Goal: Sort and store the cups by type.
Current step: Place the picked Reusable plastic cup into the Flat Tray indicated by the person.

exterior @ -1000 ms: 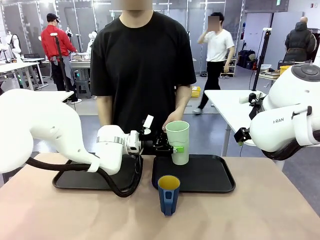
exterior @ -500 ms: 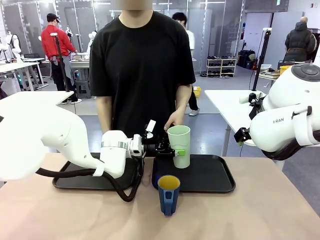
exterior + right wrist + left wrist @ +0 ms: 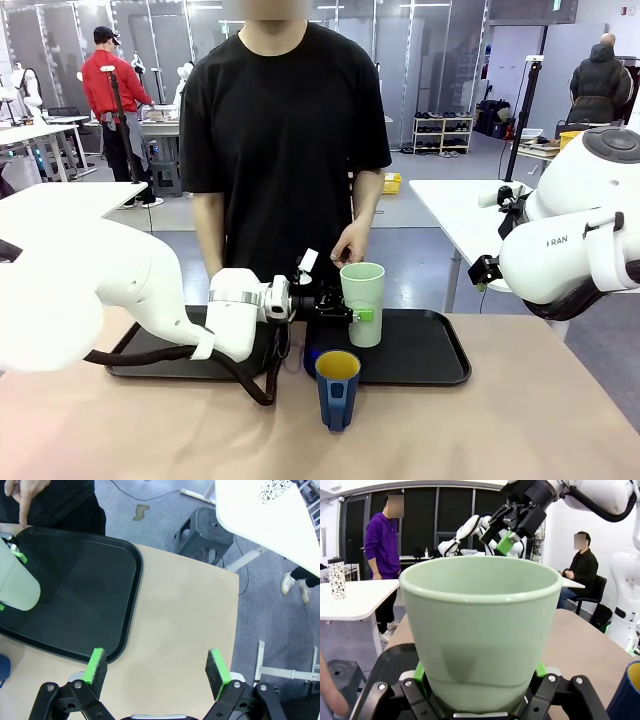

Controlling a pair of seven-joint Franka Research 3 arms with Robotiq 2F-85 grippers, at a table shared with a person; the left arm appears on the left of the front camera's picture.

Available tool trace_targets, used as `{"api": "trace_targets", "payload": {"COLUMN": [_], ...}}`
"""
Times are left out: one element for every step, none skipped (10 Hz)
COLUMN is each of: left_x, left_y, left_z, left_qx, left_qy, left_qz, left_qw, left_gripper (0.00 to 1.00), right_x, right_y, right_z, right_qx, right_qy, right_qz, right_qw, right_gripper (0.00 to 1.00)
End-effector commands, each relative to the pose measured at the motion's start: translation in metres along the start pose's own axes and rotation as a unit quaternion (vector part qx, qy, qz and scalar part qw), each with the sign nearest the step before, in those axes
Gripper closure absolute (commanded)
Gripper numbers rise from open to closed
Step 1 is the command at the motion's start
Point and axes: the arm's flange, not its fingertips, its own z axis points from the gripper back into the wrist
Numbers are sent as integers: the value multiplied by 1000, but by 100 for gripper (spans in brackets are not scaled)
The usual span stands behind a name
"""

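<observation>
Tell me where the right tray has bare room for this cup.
The right tray is bare from the green cup to its right rim. Crowded at its left end: left gripper, person's hand behind, blue mug in front.

Bright, even indoor light; sharp pictures, wrist views bowed at edges.

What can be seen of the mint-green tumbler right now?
The tumbler is a tall, plain, pale mint-green cup without a handle, smooth and matte like plastic, widening to a rounded rim. It stands upright over the right black tray. The left gripper is clamped on its lower half, green pads on opposite sides. Whether its base touches the tray is unclear.
</observation>
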Motion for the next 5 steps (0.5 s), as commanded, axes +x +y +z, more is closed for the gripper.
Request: {"api": "trace_targets", "payload": {"left_x": [-4,-7,-11,-14,-17], "left_y": [11,12,12,13,15], "left_z": [-5,-4,-4,-4,-3], "left_qx": [-1,-2,-3,-5,-5], "left_qy": [21,21,22,25,26], "left_qz": [12,14,19,21,24], "left_qw": [1000,1000,1000,999,999], "left_gripper": [14,14,14,14,14], "right_x": [1,1,1,1,1], "right_y": [0,0,0,0,0], "right_z": [-1,-1,-1,-1,-1], "right_qx": [-2,-2,-2,-2,-2], "right_qy": [0,0,0,0,0], "right_qz": [4,4,4,4,4], "right_qw": [1000,1000,1000,1000,1000], "right_gripper": [0,0,0,0,0]}}
